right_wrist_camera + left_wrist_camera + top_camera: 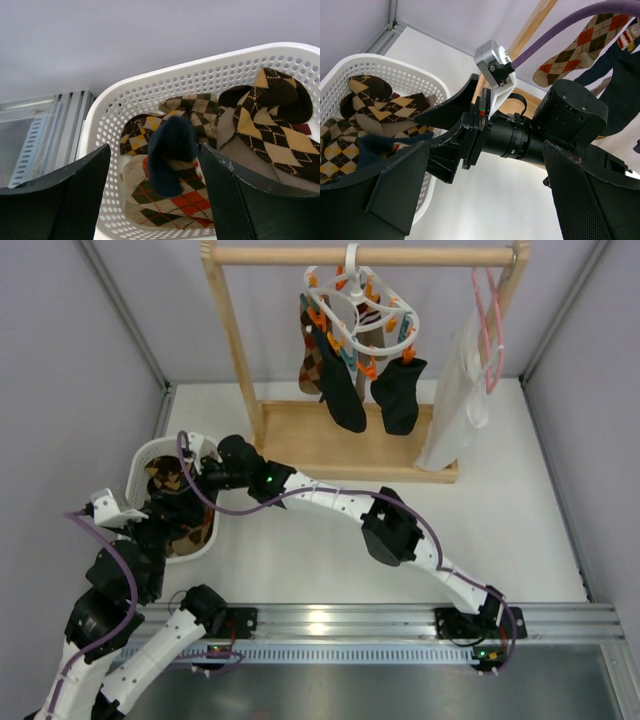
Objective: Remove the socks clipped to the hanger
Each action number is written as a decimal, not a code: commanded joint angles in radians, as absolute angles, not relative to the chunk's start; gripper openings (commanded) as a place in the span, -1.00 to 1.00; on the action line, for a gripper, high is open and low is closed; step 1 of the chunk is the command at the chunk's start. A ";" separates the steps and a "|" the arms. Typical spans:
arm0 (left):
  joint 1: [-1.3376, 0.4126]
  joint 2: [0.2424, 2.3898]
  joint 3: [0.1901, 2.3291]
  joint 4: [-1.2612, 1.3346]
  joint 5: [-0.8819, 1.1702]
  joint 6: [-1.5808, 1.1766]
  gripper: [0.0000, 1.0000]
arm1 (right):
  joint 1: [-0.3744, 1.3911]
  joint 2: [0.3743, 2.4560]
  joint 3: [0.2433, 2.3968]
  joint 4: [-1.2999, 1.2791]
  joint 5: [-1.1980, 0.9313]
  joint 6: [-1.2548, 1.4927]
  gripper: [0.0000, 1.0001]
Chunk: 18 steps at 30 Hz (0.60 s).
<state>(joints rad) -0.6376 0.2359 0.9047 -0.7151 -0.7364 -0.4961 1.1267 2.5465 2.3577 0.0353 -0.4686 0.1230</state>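
White table [500,510] between grey walls. At 9 o'clock, a basket [150,452] holds argyle socks. Your left end effector [485,165] hovers beside it, spread wide and empty. Your right end effector [155,165] gapes over the basket, a navy sock [172,140] loose between its fingers. More socks [345,390] hang vertically from the hanger [365,315] at 1 o'clock, nearer your right arm.
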 commanded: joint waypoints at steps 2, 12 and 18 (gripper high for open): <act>-0.632 0.224 0.896 -0.686 -0.732 -0.500 0.97 | 1.149 2.471 2.358 0.057 -0.453 0.080 0.43; -0.632 0.227 0.894 -0.683 -0.718 -0.505 0.97 | 1.106 2.091 1.846 0.135 -0.220 0.041 0.55; -0.632 0.299 0.896 -0.669 -0.646 -0.488 0.97 | 1.091 1.778 1.490 0.081 -0.006 0.087 0.62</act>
